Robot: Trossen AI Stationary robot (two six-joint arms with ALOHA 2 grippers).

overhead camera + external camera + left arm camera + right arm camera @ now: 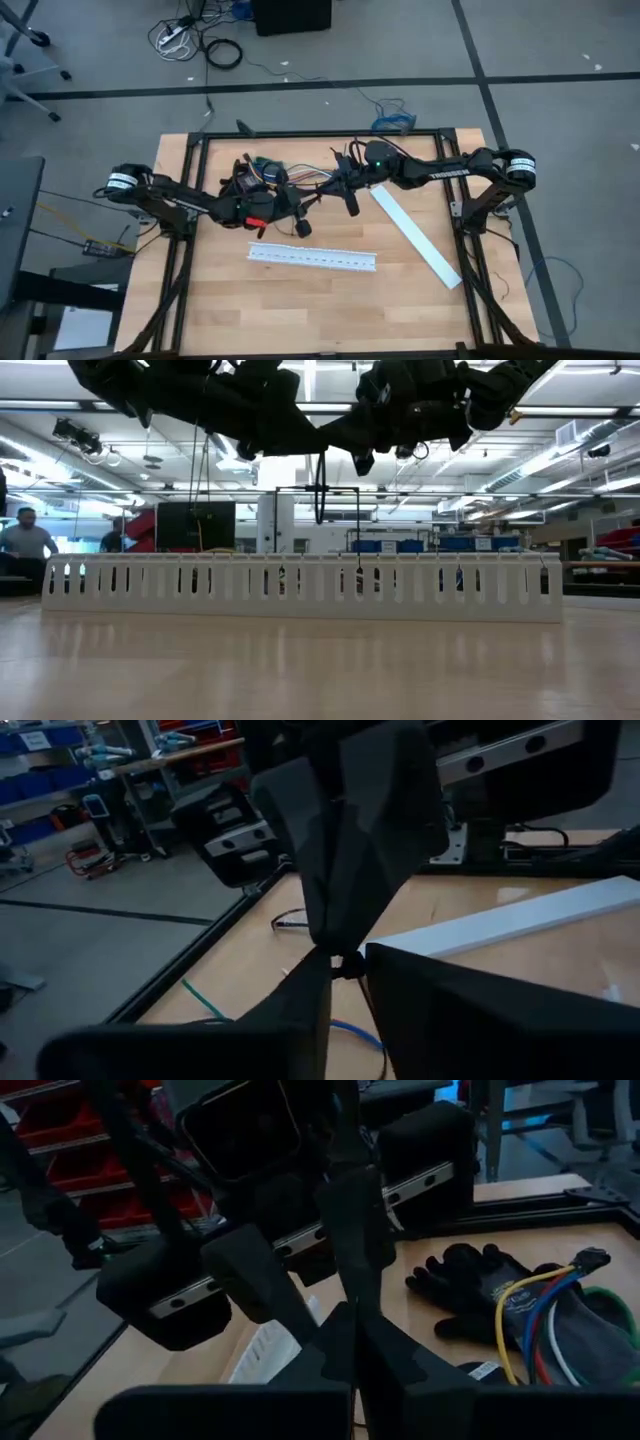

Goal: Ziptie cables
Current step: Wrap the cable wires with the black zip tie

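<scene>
Both arms reach in from the sides and meet above the far half of the table [300,300], well off the wood. In the high view the left gripper [300,200] and the right gripper [335,185] come tip to tip near the middle. In the left wrist view the left gripper [345,965] has its fingers [300,1010] drawn narrow around something small and black, with the other arm's fingers pressed in from the far side. The right wrist view shows the right gripper [350,1315] with its fingers [400,1355] closed just as narrowly on a thin black strip rising between them — most likely the ziptie [345,1140], which is hard to trace against the dark arm behind. In the low view the same strap hangs as a thin dark loop, the ziptie [320,495] dangling in the air below the two grippers. The cables [535,1315] — yellow, blue, red and white strands — lie bunched on the table by a black glove [465,1295], close to the left arm's wrist; from above the cables [268,172] sit near the far edge. A white slotted channel [312,258] lies nearer the front, and a flat white strip [415,237] slants at its right.
</scene>
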